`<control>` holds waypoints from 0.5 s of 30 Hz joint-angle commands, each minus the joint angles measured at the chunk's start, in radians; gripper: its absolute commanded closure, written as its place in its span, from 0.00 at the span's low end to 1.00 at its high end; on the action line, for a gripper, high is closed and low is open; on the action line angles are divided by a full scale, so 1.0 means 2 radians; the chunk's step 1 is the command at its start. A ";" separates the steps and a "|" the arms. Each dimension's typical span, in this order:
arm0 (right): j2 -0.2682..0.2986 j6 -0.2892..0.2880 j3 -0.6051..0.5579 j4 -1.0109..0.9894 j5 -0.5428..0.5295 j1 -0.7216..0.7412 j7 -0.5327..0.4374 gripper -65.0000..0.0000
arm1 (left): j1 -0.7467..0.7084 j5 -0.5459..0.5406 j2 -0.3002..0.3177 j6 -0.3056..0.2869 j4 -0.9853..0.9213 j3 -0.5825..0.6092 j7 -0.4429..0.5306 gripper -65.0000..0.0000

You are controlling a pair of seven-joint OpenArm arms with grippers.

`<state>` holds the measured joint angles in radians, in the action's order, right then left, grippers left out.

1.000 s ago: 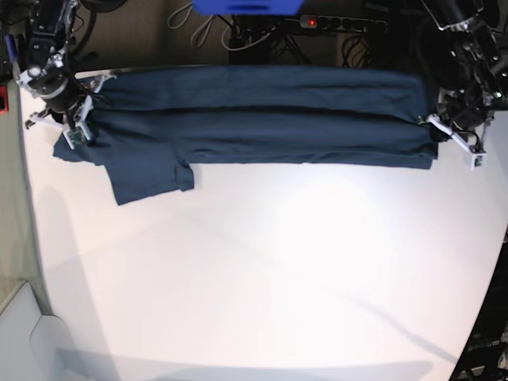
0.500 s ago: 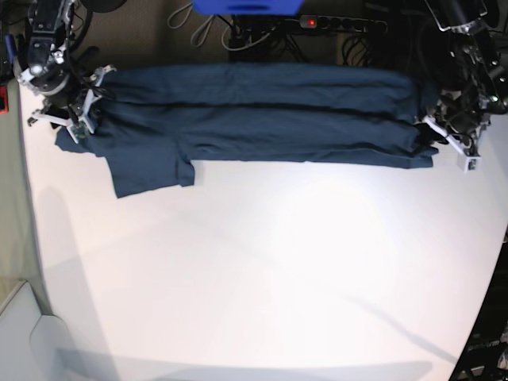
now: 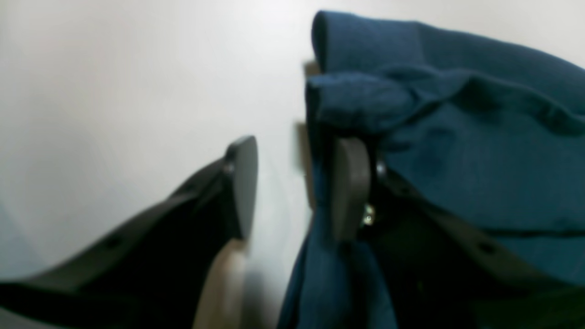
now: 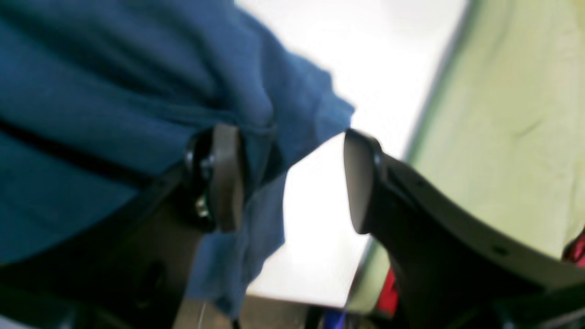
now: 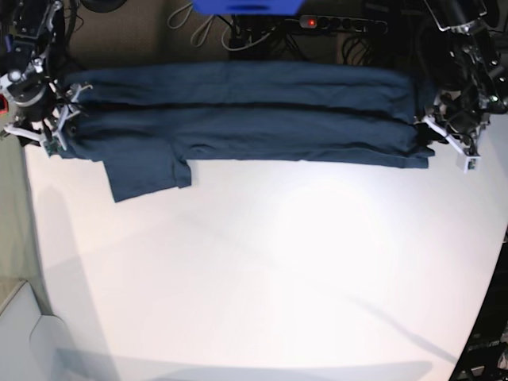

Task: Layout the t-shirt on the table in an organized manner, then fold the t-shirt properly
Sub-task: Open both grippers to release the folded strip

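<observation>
The dark navy t-shirt point(image 5: 246, 115) lies across the far part of the white table point(image 5: 262, 270) as a long band folded lengthwise. One sleeve point(image 5: 147, 175) sticks out toward me at its left end. At that left end my right gripper point(image 5: 55, 127) is open. In the right wrist view the shirt cloth point(image 4: 114, 91) rests against one finger point(image 4: 226, 178), and the right gripper's point(image 4: 292, 178) gap shows bare table. At the right end my left gripper point(image 5: 449, 143) is open too. In the left wrist view the shirt's cloth point(image 3: 457, 151) drapes over one finger point(image 3: 349, 187) of the left gripper point(image 3: 295, 183).
Behind the table lie a power strip point(image 5: 341, 24) with a red light, cables and a blue object point(image 5: 246, 6). Green floor point(image 5: 12, 206) runs along the table's curved left edge. A white object point(image 5: 20, 325) sits at the lower left.
Both grippers have gone from shut on the shirt's ends to open. The right gripper has moved left. The left arm has hardly moved.
</observation>
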<state>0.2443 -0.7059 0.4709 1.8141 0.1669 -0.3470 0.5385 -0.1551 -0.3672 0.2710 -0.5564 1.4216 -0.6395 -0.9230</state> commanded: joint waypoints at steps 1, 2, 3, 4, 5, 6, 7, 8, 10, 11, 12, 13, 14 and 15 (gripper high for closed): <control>0.008 0.004 0.004 0.015 -0.004 0.000 -0.008 0.47 | 0.002 -0.002 0.008 0.001 0.010 -0.003 0.001 0.60; 0.008 0.004 0.004 0.019 -0.004 0.000 -0.008 0.47 | 0.002 -0.002 0.009 0.001 0.012 -0.003 0.001 0.60; 0.008 0.004 0.004 0.024 -0.004 0.000 -0.008 0.47 | 0.002 -0.003 0.010 0.001 0.012 -0.003 0.001 0.60; 0.007 0.004 0.004 0.029 -0.004 0.004 -0.008 0.47 | 0.002 -0.003 0.011 0.001 0.012 -0.003 0.001 0.60; 0.006 0.004 0.004 0.032 -0.004 0.010 -0.008 0.47 | 0.002 -0.003 0.011 0.001 0.012 -0.003 0.001 0.60; 0.006 0.004 0.004 0.032 -0.004 0.012 -0.007 0.47 | 0.002 -0.004 0.011 0.001 0.012 -0.003 0.001 0.60; 0.008 0.004 0.004 0.032 -0.004 0.014 -0.003 0.47 | 0.003 -0.004 0.011 0.001 0.012 -0.003 0.001 0.60; 0.008 0.004 0.004 0.032 -0.004 0.014 0.002 0.47 | 0.003 -0.002 0.011 0.001 0.012 -0.003 0.001 0.60; 0.008 0.004 0.003 0.032 -0.004 0.023 0.007 0.47 | 0.004 -0.002 0.011 0.001 0.012 -0.003 0.001 0.60; 0.009 0.004 0.003 0.032 -0.004 0.025 0.008 0.46 | 0.004 -0.003 0.011 0.001 0.012 -0.003 0.001 0.60; 0.009 0.004 0.003 0.032 -0.004 0.026 0.010 0.46 | 0.004 -0.003 0.011 0.001 0.012 -0.003 0.001 0.60; 0.009 0.004 0.003 0.036 -0.004 0.026 0.010 0.46 | 0.004 -0.003 0.011 0.001 0.012 -0.003 0.001 0.60; 0.009 0.004 0.003 0.040 -0.004 0.023 0.010 0.46 | 0.004 -0.003 0.011 0.001 0.012 -0.003 0.001 0.60; 0.012 0.004 0.003 0.045 -0.004 0.022 0.010 0.46 | 0.005 -0.002 0.011 0.001 0.012 -0.003 0.001 0.60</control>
<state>0.2478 -0.7063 0.4702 1.8801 0.1638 -0.3069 0.5766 -0.1539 -0.3641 0.2768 -0.5564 1.4277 -0.6395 -0.9306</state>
